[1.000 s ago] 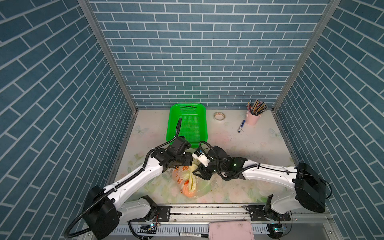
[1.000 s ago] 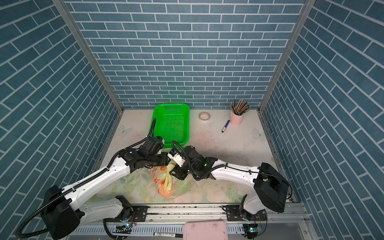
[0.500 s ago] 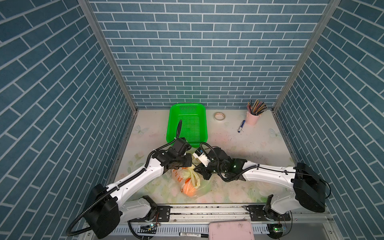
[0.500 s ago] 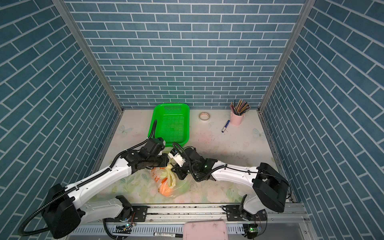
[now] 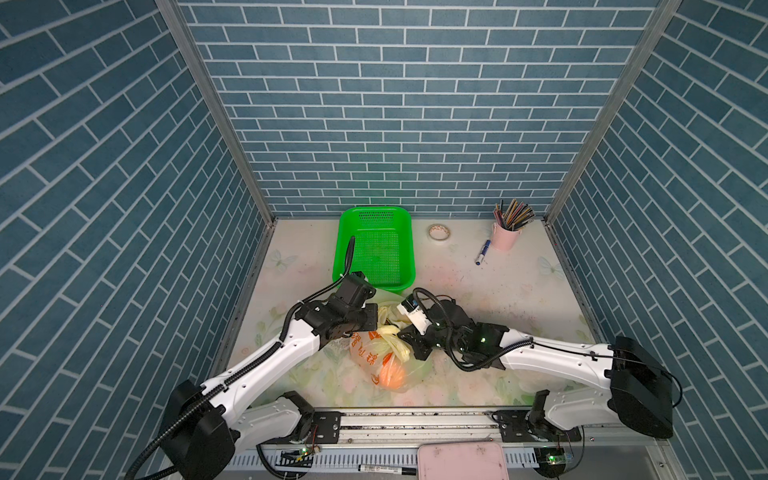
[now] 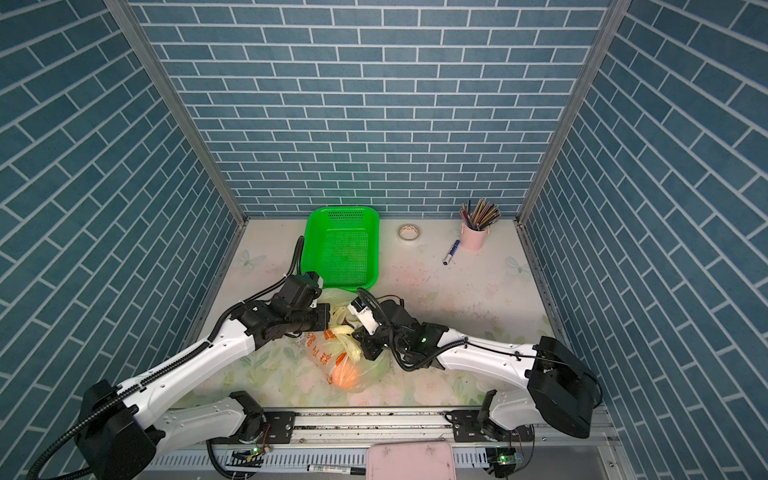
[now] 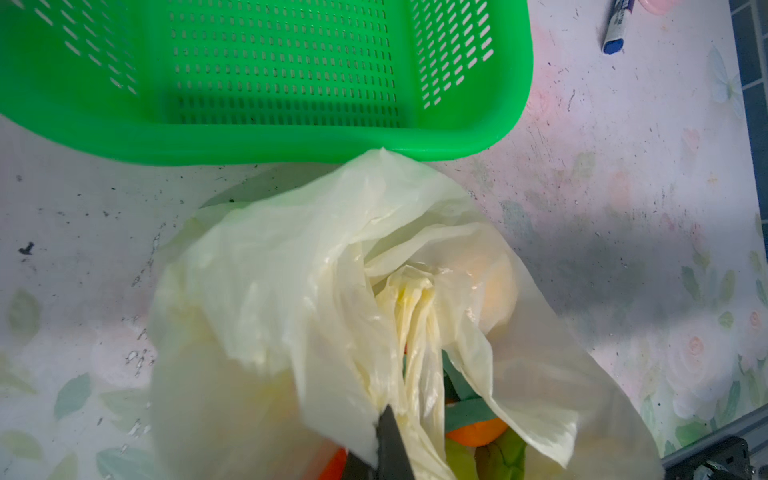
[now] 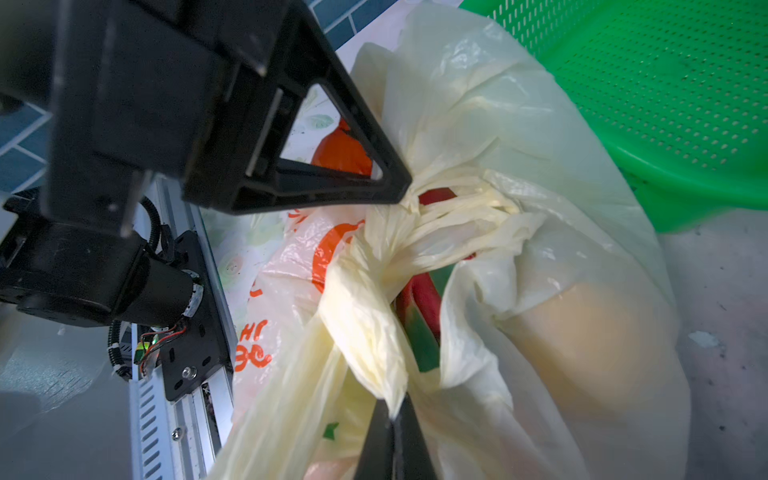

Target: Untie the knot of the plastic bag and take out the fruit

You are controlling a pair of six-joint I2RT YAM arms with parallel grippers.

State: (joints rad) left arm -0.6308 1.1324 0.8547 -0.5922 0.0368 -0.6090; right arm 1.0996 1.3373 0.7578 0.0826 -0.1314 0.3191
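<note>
The pale-yellow plastic bag lies at the table's front middle, in both top views. Its knot of twisted handle strips sits between my two grippers. My left gripper is shut on a strip of bag plastic at the knot. Its black fingers meet that strip in the right wrist view. From the other side, my right gripper is shut on a thick strip that leads into the knot. The fruit shows through the bag: an orange and red and green pieces.
A green perforated basket stands just behind the bag, touching it. Further back right are a tape roll, a blue pen and a pink cup of pencils. A pink pad and a black marker lie on the front rail.
Both grippers have shut on the handle strips. The arms have barely moved, and the bag has shifted a little under them.
</note>
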